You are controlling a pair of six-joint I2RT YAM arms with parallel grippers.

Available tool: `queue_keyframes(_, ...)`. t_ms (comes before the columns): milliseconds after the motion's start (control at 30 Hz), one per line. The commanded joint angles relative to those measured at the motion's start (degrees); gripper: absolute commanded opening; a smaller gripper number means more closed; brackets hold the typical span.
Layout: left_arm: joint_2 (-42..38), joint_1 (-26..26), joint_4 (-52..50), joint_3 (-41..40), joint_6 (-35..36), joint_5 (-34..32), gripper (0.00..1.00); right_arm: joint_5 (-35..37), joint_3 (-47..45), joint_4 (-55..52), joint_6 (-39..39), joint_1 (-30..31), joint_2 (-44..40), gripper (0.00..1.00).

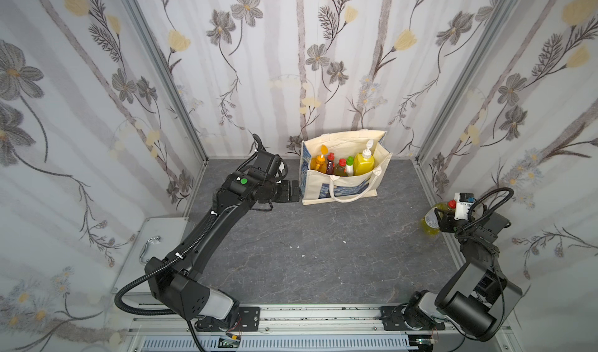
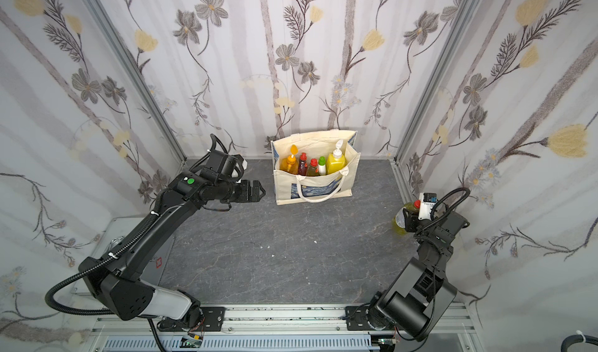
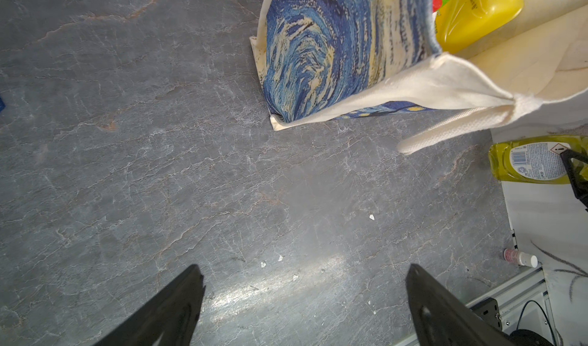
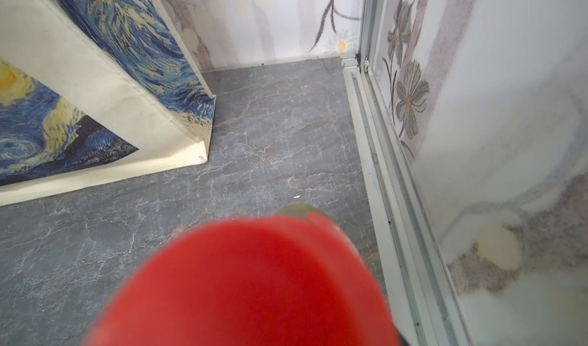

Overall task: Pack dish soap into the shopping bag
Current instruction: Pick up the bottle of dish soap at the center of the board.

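Observation:
The shopping bag [image 1: 343,185] [image 2: 317,188] stands open at the back middle of the grey table. Inside it stand an orange pump bottle [image 1: 320,164], a red bottle [image 1: 330,166], a yellow-green red-capped one [image 1: 340,169], a white green-capped one [image 1: 349,166] and a yellow pump bottle [image 1: 364,162]. My left gripper [image 1: 296,190] [image 3: 304,271] hangs open and empty just left of the bag [image 3: 334,58]. Near the right wall my right gripper [image 1: 439,219] [image 2: 408,219] is shut on an upright yellow-green dish soap bottle [image 1: 429,219] [image 3: 521,163]. Its red cap [image 4: 248,280] hides the jaws in the right wrist view.
Flowered walls with aluminium rails [image 4: 375,156] close in the table on three sides; the held bottle is close to the right one. A grey box with a handle [image 1: 152,243] lies front left. A small white-capped vial [image 3: 521,260] lies by the right rail.

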Motion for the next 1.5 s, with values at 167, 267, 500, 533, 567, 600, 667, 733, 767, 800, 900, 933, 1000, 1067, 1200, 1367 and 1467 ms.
queue_keyframes(167,-1.62,0.32,1.66,-1.18,-1.03,-0.05,1.00,-4.16,6.36,4.97,5.38,3.89,-4.00,0.35)
queue_keyframes(267,-2.60,0.75,1.79,-1.17,-0.76,-0.14,1.00,-3.52,8.70,3.33,6.66,5.97,-5.10,0.35)
queue_keyframes(500,-6.53,1.68,1.93,-2.08,-1.24,0.17,1.00,-1.73,17.41,-4.76,7.76,11.15,-7.03,0.36)
queue_keyframes(533,-7.19,1.77,1.86,-2.49,-1.24,0.17,1.00,-1.44,18.75,-6.12,7.70,11.97,-7.11,0.37)
queue_keyframes(567,-8.03,1.82,1.70,-2.97,-1.24,0.04,1.00,-1.11,20.18,-7.48,7.59,13.04,-7.33,0.37)
queue_keyframes(600,-8.89,1.90,1.67,-3.54,-1.19,-0.01,1.00,-0.61,21.46,-8.40,7.66,14.05,-7.53,0.36)
queue_keyframes(667,-10.12,2.03,1.67,-4.46,-1.24,-0.08,1.00,0.18,23.33,-9.56,8.53,15.92,-7.98,0.37)
queue_keyframes(733,-10.80,2.03,1.64,-5.01,-1.28,-0.24,1.00,1.10,25.04,-10.42,9.27,17.84,-8.32,0.37)
queue_keyframes(767,-10.80,2.12,1.75,-5.19,-1.33,-0.27,1.00,1.63,25.96,-10.96,9.75,19.03,-8.35,0.37)
queue_keyframes(800,-10.80,2.12,1.84,-5.21,-1.33,-0.33,1.00,2.05,26.85,-11.39,10.16,20.14,-8.20,0.37)
queue_keyframes(900,-10.82,2.14,1.70,-4.20,-1.07,-0.27,1.00,3.76,30.04,-13.59,11.35,23.84,-7.25,0.37)
queue_keyframes(933,-10.78,2.28,1.44,-3.43,-0.71,-0.39,1.00,3.83,31.22,-14.38,11.62,25.01,-6.69,0.37)
queue_keyframes(1000,-10.79,2.45,1.13,-2.29,0.19,-1.20,1.00,4.71,34.15,-15.86,11.98,27.84,-5.36,0.37)
queue_keyframes(1067,-10.80,2.48,1.02,-2.02,0.69,-1.74,1.00,4.94,36.53,-15.93,13.18,29.93,-4.13,0.38)
queue_keyframes(1200,-10.23,2.48,1.83,-2.14,0.01,-0.49,1.00,5.91,41.59,-15.91,15.45,33.37,-1.53,0.38)
queue_keyframes(1367,-7.66,2.47,1.73,0.80,0.25,-0.19,1.00,6.06,50.16,-18.20,15.69,36.62,3.63,0.38)
queue_keyframes(1467,-5.24,2.64,1.36,3.90,0.38,0.07,1.00,5.86,54.95,-18.55,16.52,38.18,6.95,0.38)
